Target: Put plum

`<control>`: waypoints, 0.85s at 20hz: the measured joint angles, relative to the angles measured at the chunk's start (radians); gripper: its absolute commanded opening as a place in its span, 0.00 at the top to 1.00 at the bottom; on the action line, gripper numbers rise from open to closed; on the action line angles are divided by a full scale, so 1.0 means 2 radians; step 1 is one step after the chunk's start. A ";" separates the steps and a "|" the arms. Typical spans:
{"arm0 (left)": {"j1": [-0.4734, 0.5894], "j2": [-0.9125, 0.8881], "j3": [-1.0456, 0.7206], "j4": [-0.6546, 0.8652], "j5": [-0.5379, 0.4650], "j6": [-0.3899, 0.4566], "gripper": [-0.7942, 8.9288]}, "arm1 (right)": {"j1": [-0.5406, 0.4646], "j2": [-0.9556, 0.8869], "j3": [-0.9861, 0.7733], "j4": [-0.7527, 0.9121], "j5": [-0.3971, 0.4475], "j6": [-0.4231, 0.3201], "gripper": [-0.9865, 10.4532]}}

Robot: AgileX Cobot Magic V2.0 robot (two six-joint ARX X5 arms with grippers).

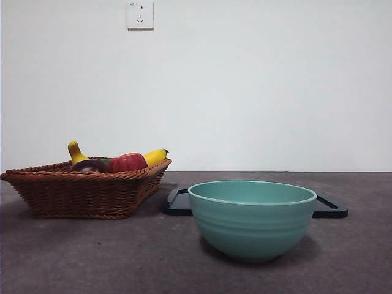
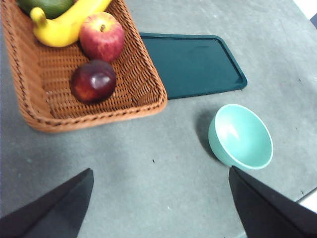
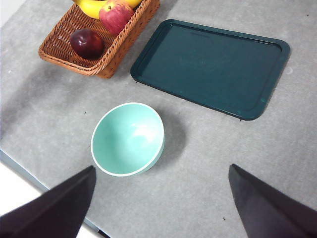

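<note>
We see the plum [image 2: 93,81] in the wicker basket [image 2: 148,84] beside the red apple [image 2: 102,36], well ahead of the left gripper [image 2: 161,203], untouched. Both grippers' jaws spread wide, holding nothing; right gripper [image 3: 161,203] hangs near the teal bowl [image 3: 128,139], plum well beyond its jaws.
</note>
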 measured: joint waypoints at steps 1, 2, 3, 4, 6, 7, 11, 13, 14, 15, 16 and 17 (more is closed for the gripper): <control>-0.001 0.007 0.007 0.003 -0.002 -0.001 0.47 | 0.000 0.000 0.000 0.000 0.000 0.000 0.54; -0.004 0.018 0.018 0.007 -0.010 -0.001 0.48 | 0.000 0.000 0.000 0.000 0.000 0.000 0.54; -0.008 0.030 0.027 0.011 -0.014 -0.001 0.50 | 0.000 0.000 0.000 0.000 0.000 0.000 0.54; -0.013 0.047 0.040 0.012 -0.025 -0.001 0.51 | 0.000 0.000 0.000 0.000 0.000 0.000 0.54; -0.027 0.085 0.062 0.021 -0.036 -0.001 0.50 | 0.000 0.000 0.000 0.000 0.000 0.000 0.54; -0.034 0.104 0.071 0.027 -0.040 -0.001 0.50 | 0.000 0.000 0.000 0.000 0.000 0.000 0.54; -0.076 0.193 0.119 0.054 -0.095 -0.001 0.50 | 0.000 0.000 0.000 0.000 0.000 0.000 0.54; -0.093 0.240 0.143 0.068 -0.122 -0.001 0.50 | 0.000 0.000 0.000 0.000 0.000 0.000 0.54; -0.101 0.268 0.157 0.071 -0.132 -0.001 0.50 | 0.000 0.000 0.000 0.000 0.000 0.000 0.54; -0.107 0.294 0.168 0.075 -0.143 0.000 0.50 | 0.000 0.000 0.000 0.000 0.000 0.000 0.54; -0.113 0.316 0.177 0.076 -0.154 0.001 0.50 | 0.000 0.000 0.000 0.000 0.000 0.000 0.54; -0.118 0.339 0.185 0.076 -0.167 0.002 0.50 | 0.000 0.000 0.000 0.000 0.000 0.000 0.54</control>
